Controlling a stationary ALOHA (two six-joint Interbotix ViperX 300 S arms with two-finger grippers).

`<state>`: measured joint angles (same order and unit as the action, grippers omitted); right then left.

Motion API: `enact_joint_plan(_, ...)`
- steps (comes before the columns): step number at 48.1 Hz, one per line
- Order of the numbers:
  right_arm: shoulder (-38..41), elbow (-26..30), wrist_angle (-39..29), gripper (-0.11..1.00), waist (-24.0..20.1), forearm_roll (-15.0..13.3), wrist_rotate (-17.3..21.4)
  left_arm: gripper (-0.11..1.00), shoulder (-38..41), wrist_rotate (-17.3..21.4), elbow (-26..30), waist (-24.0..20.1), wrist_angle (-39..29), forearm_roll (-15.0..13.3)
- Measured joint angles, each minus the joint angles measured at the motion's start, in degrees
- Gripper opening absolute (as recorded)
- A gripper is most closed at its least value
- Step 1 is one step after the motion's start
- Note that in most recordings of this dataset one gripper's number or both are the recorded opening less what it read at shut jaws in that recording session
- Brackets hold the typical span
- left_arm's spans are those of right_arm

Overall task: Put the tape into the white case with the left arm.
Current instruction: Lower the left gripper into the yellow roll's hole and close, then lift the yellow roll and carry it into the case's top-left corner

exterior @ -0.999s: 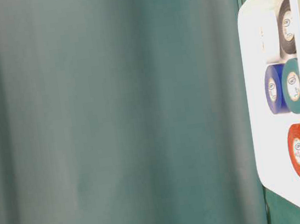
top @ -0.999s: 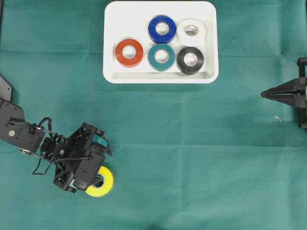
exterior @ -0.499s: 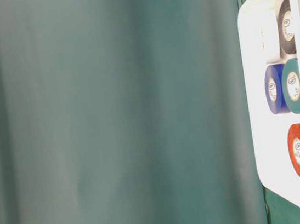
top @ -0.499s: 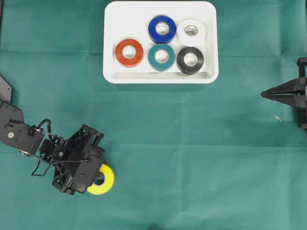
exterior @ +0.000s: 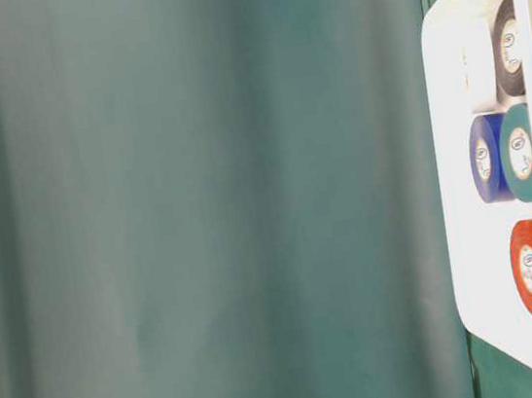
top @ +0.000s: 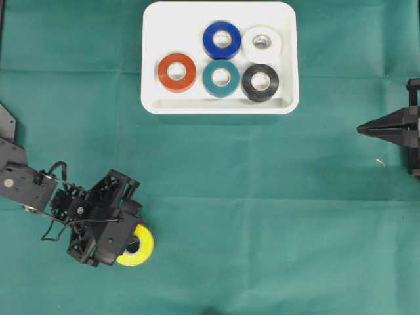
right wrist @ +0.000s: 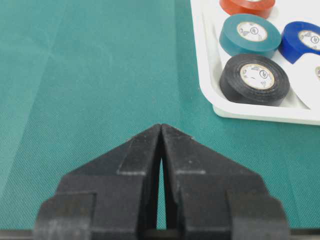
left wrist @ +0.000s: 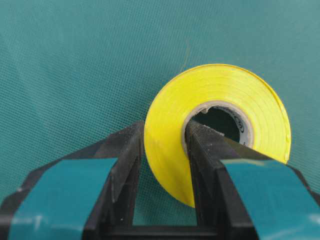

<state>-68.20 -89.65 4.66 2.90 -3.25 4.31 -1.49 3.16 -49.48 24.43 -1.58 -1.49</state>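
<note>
in the overhead view, the left gripper (top: 125, 244), black with two teal-banded pointed fingers, is sitting at the lower left of the green cloth (top: 262, 210) over the yellow ring-shaped roll of tape (top: 136, 245). a second ago its fingers were spread wide around the roll; now they are drawn together on it, and the roll is sitting almost exactly where it was. the shallow white rectangular plastic case (top: 151, 105) is lying well apart at the top, holding red, blue, teal, white and black rolls, with room beside the red one.

the table-level view is showing only the case (exterior: 470, 260) on edge at the right, nothing altered there.

in the left wrist view, the left gripper (left wrist: 165, 145) is pinching the wall of the yellow roll (left wrist: 220, 95), one finger outside the ring and one inside the core, the roll tilted up off the cloth (left wrist: 75, 60). so the grasp looks done, and lifting and carrying toward the case seems to be what is left.

in the right wrist view, the plain black right gripper (right wrist: 161, 131) is resting with its tips pressed together on nothing, near the case's corner (right wrist: 210, 97).
</note>
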Motion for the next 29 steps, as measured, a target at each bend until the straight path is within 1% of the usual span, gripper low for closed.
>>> enact_joint_plan(13,0.0,-0.1,0.0,-0.09,0.1,0.0,0.0,0.24,-7.4,0.0,2.8,0.1,-9.9,0.1)
enact_joint_plan(21,0.0,-0.1,0.0,-0.09,0.1,0.0,0.0,0.24,-9.5,0.2,3.3,-0.3,-11.0,0.1)
enact_joint_plan(29,0.0,-0.1,0.0,-0.09,0.1,0.0,0.0,0.24,-9.6,0.4,3.3,-4.2,-11.1,0.0)
